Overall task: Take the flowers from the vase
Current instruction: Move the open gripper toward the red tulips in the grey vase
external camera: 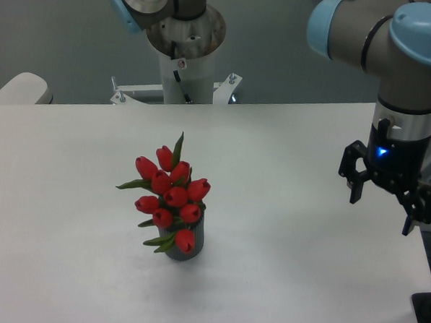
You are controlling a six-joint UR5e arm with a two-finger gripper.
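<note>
The flowers (170, 195), a tight bunch of red tulip buds with green pointed leaves, stand in the vase (194, 241), a small dark grey cylinder mostly hidden behind the buds, at the middle of the white table. My gripper (383, 210) hangs at the right side of the table, far to the right of the flowers. Its two dark fingers are spread apart and hold nothing.
The robot base and its mounting bracket (177, 87) stand at the table's far edge. The table (69, 197) ends close to the gripper on the right (420, 259). A pale rounded object (20, 87) sits at the far left.
</note>
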